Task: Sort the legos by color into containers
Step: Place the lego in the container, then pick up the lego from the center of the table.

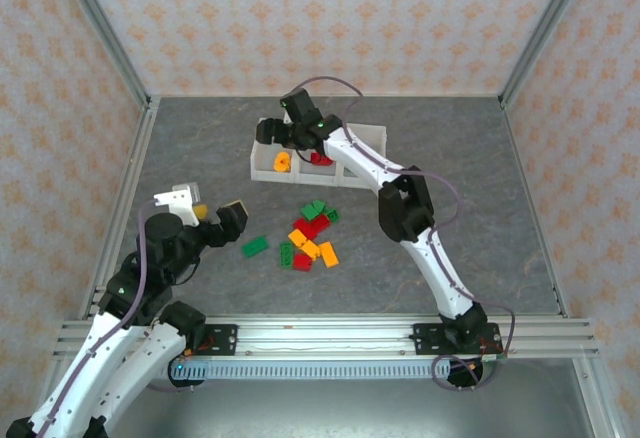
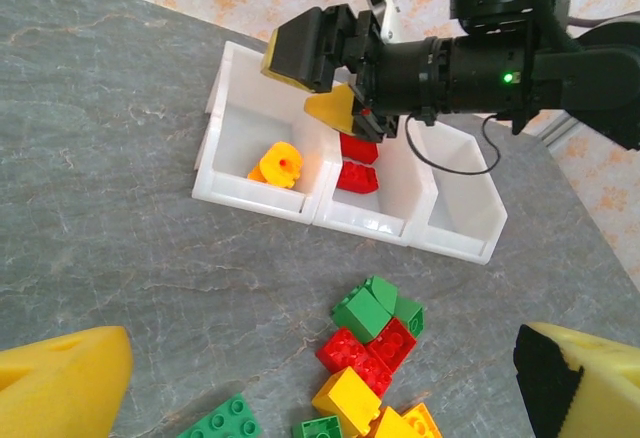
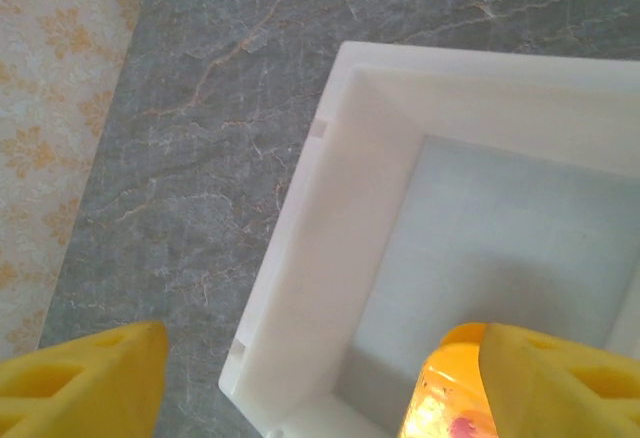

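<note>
The right gripper (image 2: 320,83) is positioned above the containers (image 2: 258,201), over the end bin. Its jaws are seen well parted, and nothing is gripped between them. Directly beneath the jaws an orange piece (image 2: 277,165) is found lying on the bin floor. In the right wrist view it appears just below one yellow pad (image 3: 560,378), though whether it is clear of the pad cannot be told. The height above the rim is presumably chosen so that a brick can be dropped in without the walls being struck. Red bricks (image 2: 358,163) are lodged in the middle bin, just to one side of the jaws, so the third bin (image 2: 455,193) is judged to be meant for green.

The left gripper (image 1: 212,210) is poised high over the table (image 1: 450,178), with its jaws spread wide and nothing held. Ahead of these jaws the unsorted legos (image 2: 365,343) are heaped in red, green and orange-yellow. One green brick (image 2: 228,420) is set apart from the heap, nearer the jaws. The wide spread is judged to be readiness for a pick — most of the sorting is yet to be done.
</note>
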{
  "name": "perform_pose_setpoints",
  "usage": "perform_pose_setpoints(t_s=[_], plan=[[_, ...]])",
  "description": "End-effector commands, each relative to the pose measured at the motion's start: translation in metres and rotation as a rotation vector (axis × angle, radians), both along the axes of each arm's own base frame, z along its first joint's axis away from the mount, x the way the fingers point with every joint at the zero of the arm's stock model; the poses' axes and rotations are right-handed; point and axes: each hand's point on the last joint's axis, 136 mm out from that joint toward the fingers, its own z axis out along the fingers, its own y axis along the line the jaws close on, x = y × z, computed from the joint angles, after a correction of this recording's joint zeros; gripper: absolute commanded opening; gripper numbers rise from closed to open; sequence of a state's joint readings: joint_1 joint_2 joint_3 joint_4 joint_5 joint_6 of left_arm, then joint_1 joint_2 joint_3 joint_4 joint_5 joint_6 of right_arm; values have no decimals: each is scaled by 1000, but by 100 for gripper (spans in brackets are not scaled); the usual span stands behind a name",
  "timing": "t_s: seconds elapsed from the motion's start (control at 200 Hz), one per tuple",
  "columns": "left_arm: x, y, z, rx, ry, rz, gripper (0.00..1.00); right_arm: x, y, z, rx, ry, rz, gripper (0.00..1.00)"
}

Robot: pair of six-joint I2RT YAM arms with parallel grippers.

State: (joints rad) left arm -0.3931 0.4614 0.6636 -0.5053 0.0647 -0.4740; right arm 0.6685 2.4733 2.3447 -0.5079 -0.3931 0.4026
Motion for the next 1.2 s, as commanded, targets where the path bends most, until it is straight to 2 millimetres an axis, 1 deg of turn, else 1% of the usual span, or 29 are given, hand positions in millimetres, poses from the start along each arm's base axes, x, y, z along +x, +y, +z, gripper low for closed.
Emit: perform_pose_setpoints(t_s=[0.0, 0.105, 0.215, 0.28, 0.32, 0.345, 0.4, 0.435, 0.546, 0.601, 0.686, 0.811, 0.901, 0.976, 1.031, 1.116, 1.196], plan=[[4, 2, -2, 5, 4, 20, 99, -14, -21, 79, 13, -78, -23, 83], [5, 1, -4, 9, 13, 20, 99, -30, -41, 95, -18, -81, -51, 86], [6, 0, -7, 13, 23, 18, 99, -52, -61, 102, -47, -86, -79, 92], [7, 0, -8, 15, 30, 17, 99, -67, -74, 101, -65, -83, -97, 95], [7, 0, -10, 18, 34, 16, 99, -76, -82, 98, -82, -77, -110, 100], [7, -1, -10, 17, 36, 15, 99, -82, -87, 99, -86, -80, -119, 100], [8, -1, -11, 19, 40, 13, 99, -95, -101, 91, -106, -68, -143, 100], [8, -1, -11, 20, 40, 12, 99, -103, -109, 91, -108, -70, -154, 100], [8, -2, -12, 21, 45, 10, 99, -127, -132, 76, -137, -56, -162, 100], [8, -2, -13, 22, 48, 7, 99, -136, -142, 66, -165, -43, -170, 100], [9, -3, -14, 23, 51, 7, 99, -147, -158, 44, -217, -3, -193, 98], [9, -3, -15, 25, 56, 5, 99, -160, -171, 14, -257, 46, -210, 96], [9, -3, -14, 24, 52, 6, 99, -162, -178, -1, -278, 57, -235, 94], [8, -3, -12, 21, 46, 5, 99, -160, -180, -12, -307, 65, -239, 89], [8, -3, -11, 19, 42, 5, 99, -158, -179, -20, -331, 72, -232, 86], [8, -3, -12, 20, 42, 3, 99, -155, -176, -35, -364, 87, -213, 78], [8, -3, -12, 19, 43, 4, 99, -153, -171, -45, -375, 97, -190, 77]])
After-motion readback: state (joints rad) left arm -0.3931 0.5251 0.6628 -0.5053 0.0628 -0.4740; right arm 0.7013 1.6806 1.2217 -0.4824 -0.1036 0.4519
